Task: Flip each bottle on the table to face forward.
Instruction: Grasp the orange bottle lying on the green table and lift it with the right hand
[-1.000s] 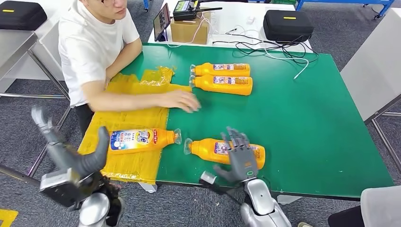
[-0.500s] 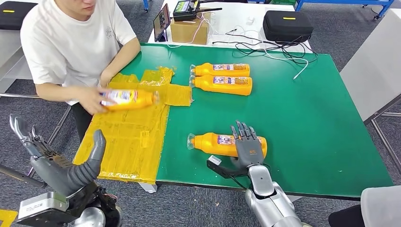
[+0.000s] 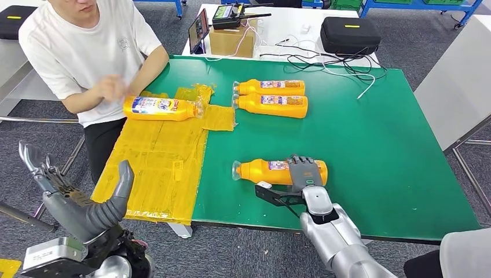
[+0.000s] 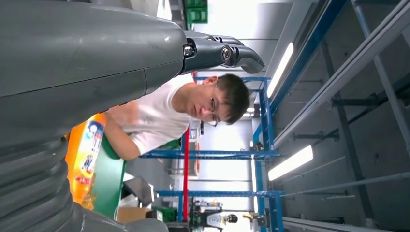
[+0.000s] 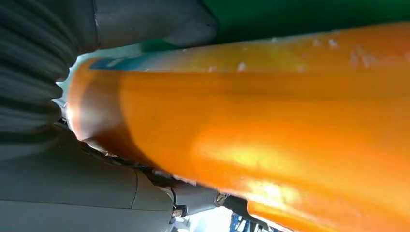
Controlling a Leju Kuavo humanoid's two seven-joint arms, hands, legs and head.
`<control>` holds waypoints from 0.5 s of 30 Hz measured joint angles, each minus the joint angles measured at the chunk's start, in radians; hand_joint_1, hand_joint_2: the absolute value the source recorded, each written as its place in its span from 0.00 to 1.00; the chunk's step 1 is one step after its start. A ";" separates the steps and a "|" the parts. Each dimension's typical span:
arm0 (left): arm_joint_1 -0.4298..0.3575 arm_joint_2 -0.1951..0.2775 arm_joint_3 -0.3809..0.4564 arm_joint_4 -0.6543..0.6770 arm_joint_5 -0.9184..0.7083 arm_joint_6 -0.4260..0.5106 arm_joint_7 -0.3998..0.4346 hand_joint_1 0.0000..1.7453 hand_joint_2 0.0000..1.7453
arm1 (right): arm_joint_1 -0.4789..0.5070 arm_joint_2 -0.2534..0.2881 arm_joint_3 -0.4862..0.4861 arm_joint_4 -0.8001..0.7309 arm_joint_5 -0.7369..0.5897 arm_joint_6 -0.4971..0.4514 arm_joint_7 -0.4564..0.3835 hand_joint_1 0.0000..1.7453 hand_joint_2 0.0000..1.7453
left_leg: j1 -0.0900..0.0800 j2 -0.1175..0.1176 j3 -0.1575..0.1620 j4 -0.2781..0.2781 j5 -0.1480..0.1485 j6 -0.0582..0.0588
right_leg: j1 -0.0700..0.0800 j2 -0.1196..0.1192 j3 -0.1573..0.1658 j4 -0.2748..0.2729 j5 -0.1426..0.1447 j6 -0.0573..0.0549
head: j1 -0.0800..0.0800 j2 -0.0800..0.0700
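Robot right hand (image 3: pixel 305 172), grey and many-fingered, curls over the base end of an orange plastic bottle (image 3: pixel 272 171) lying on its side near the front edge of the green table (image 3: pixel 394 150), gripping it; the wrist view shows fingers and thumb wrapped round the orange body. The left hand (image 3: pixel 75 197) hangs off the table's near left, fingers spread and holding nothing. The step looks like turning this bottle, so the next move calls for lifting it off the table while a seated person in white (image 3: pixel 87 52) has let go of another orange bottle (image 3: pixel 161 108) on the yellow sheet (image 3: pixel 156 168), near two more bottles (image 3: pixel 271 97) lying farther back.

Glossy orange plastic bottle (image 3: pixel 272 172) on matt green tabletop (image 3: pixel 376 145); crinkled shiny yellow sheet (image 3: pixel 162 162) alongside
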 joint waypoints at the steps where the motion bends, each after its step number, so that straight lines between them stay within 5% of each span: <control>1: 0.001 0.002 -0.004 0.000 0.002 0.000 0.000 0.00 1.00 | -0.002 -0.005 0.003 0.000 -0.013 0.005 -0.004 1.00 1.00 | 0.000 0.000 0.000 0.000 0.000 0.000 | 0.000 0.000 0.000 0.000 0.000 0.000 | 0.000 0.000; 7: 0.003 0.012 -0.028 0.011 0.024 0.000 0.000 0.00 1.00 | -0.012 -0.031 0.009 -0.007 -0.148 0.010 -0.090 1.00 1.00 | 0.000 -0.001 0.000 0.000 0.000 0.000 | 0.000 0.000 0.001 0.000 0.000 0.000 | 0.000 0.000; 12: 0.001 0.021 -0.038 0.078 0.114 0.000 0.030 0.00 1.00 | 0.032 -0.046 -0.011 -0.071 -0.403 -0.052 -0.284 1.00 1.00 | 0.000 0.001 0.001 0.000 -0.002 0.000 | 0.000 0.001 0.004 -0.001 0.000 0.000 | 0.000 0.000; 15: -0.014 0.028 -0.037 0.185 0.129 -0.003 0.125 0.00 1.00 | 0.132 -0.044 -0.033 -0.184 -0.580 -0.165 -0.402 1.00 1.00 | 0.000 0.002 0.001 0.000 -0.002 -0.001 | 0.000 0.003 0.010 -0.001 0.001 0.001 | 0.000 0.000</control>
